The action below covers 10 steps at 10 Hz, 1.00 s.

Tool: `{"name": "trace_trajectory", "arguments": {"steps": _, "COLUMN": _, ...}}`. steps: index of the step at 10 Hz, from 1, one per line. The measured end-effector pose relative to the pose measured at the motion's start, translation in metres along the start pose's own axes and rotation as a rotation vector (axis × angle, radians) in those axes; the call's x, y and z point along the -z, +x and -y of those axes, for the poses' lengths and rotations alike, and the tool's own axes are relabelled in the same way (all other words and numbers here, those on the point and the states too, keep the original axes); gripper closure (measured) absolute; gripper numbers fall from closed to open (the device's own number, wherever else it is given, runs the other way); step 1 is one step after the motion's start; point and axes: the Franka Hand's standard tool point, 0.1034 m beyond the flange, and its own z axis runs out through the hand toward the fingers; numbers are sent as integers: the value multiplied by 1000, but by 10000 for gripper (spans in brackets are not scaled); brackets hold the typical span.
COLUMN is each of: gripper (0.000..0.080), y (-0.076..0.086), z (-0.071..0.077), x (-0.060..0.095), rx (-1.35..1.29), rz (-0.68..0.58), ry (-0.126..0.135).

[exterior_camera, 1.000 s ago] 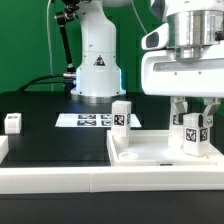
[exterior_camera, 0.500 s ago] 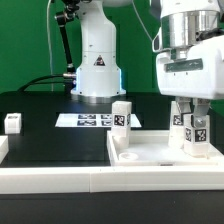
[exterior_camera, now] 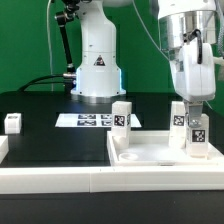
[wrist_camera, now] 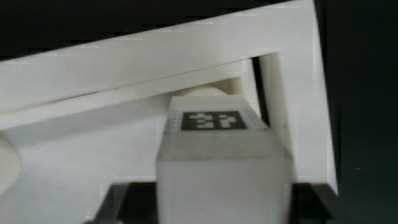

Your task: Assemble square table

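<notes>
Square table slab (exterior_camera: pixel 155 148): on the table, toward exterior view's right. Far leg (exterior_camera: pixel 121 115) stands at its corner. Held leg (exterior_camera: pixel 194 138): upright, long axis vertical, directly beneath gripper (exterior_camera: pixel 192 118), clamped between its fingers, foot at slab's opposite corner.

We get the exterior view from low down, looking level across the work surface (exterior_camera: pixel 45 120) at the arm's base (exterior_camera: pixel 97 75), with the long white rail nearest us. Our wrist view looks down past the gripper (wrist_camera: pixel 221 203), very close on one leg (wrist_camera: pixel 217 150). Both views share that leg and the slab.
</notes>
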Motion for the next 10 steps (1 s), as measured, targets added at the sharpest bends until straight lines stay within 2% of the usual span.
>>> {"name": "trace_trajectory", "arguments": {"steps": 2, "gripper": 508, "y": 0, "z": 0, "x": 0, "rx": -12, "rz": 0, "ry": 1}}
{"name": "trace_trajectory", "arguments": {"steps": 3, "gripper": 456, "y": 0, "z": 0, "x": 0, "rx": 2, "rz": -1, "ry": 1}}
{"name": "trace_trajectory", "arguments": {"steps": 4, "gripper": 320, "y": 0, "z": 0, "x": -1, "rx": 39, "rz": -1, "ry": 0}}
{"name": "trace_trajectory", "arguments": {"steps": 5, "gripper": 320, "y": 1, "z": 0, "x": -1, "rx": 62, "rz": -3, "ry": 0}}
{"name": "trace_trajectory", "arguments": {"steps": 6, "gripper": 189, "y": 3, "z": -1, "x": -3, "rx": 189, "rz": -6, "ry": -6}}
{"name": "trace_trajectory", "arguments": {"steps": 7, "gripper": 162, "y": 3, "z": -2, "x": -3, "rx": 316, "rz": -1, "ry": -25}}
{"name": "trace_trajectory", "arguments": {"steps": 10, "gripper": 152, "y": -4, "z": -2, "x": -2, "rx": 623, "rz": 3, "ry": -29}}
